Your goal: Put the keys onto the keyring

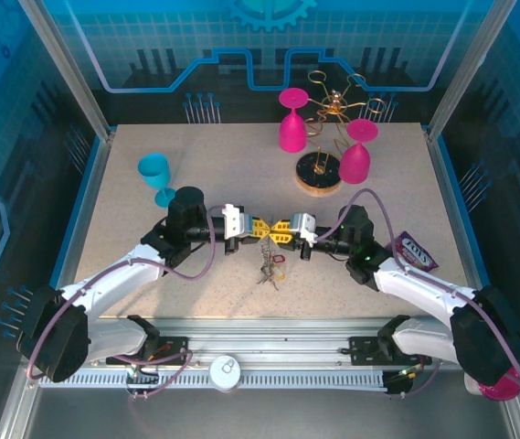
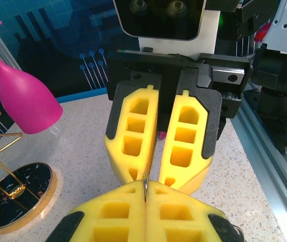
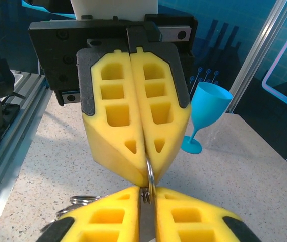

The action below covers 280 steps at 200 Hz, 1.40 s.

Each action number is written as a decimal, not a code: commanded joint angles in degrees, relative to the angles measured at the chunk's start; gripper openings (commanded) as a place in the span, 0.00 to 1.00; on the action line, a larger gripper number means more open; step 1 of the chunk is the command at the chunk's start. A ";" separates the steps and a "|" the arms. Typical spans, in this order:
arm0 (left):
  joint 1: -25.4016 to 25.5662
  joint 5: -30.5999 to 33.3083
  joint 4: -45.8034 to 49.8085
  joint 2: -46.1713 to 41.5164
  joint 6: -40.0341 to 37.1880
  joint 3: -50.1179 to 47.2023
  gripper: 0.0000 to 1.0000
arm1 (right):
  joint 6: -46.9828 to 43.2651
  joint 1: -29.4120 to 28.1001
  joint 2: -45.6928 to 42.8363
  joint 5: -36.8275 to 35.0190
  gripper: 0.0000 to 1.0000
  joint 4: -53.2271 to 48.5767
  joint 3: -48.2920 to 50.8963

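From above, the left gripper (image 1: 260, 229) and right gripper (image 1: 281, 229) meet tip to tip over the middle of the table (image 1: 129, 241), both forearms reaching inward and held well above it and nearly level. The keys (image 1: 268, 271) sit in a small tangle just below the meeting point, one red head showing; whether they hang or rest on the table I cannot tell. They look light, hard and slippery, apt to swing or slide off. In the left wrist view, the left gripper (image 2: 146, 190) has its fingers (image 2: 113, 212) pressed together on a thin sliver of metal, the keyring (image 2: 146, 182), with the right gripper (image 2: 153, 177) facing it nose to nose. In the right wrist view, the keyring (image 3: 151, 174) is a stiff, thin, springy wire loop pinched edge-on by the left gripper (image 3: 147, 164) above and the right gripper (image 3: 146, 194) below. Its rim is the only hold, and a weak pinch could let it twist.
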<state>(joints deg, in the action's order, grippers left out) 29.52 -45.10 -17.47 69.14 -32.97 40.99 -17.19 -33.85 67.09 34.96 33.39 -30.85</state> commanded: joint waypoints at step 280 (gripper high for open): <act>-0.16 6.03 -7.82 -3.70 13.03 -4.62 0.00 | 6.17 -0.87 -1.11 -2.60 0.29 3.41 2.97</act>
<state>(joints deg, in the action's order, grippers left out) 29.56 -36.27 -11.57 67.40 -28.99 38.98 -16.03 -35.18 64.73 29.02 23.18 -29.65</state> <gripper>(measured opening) 0.052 0.292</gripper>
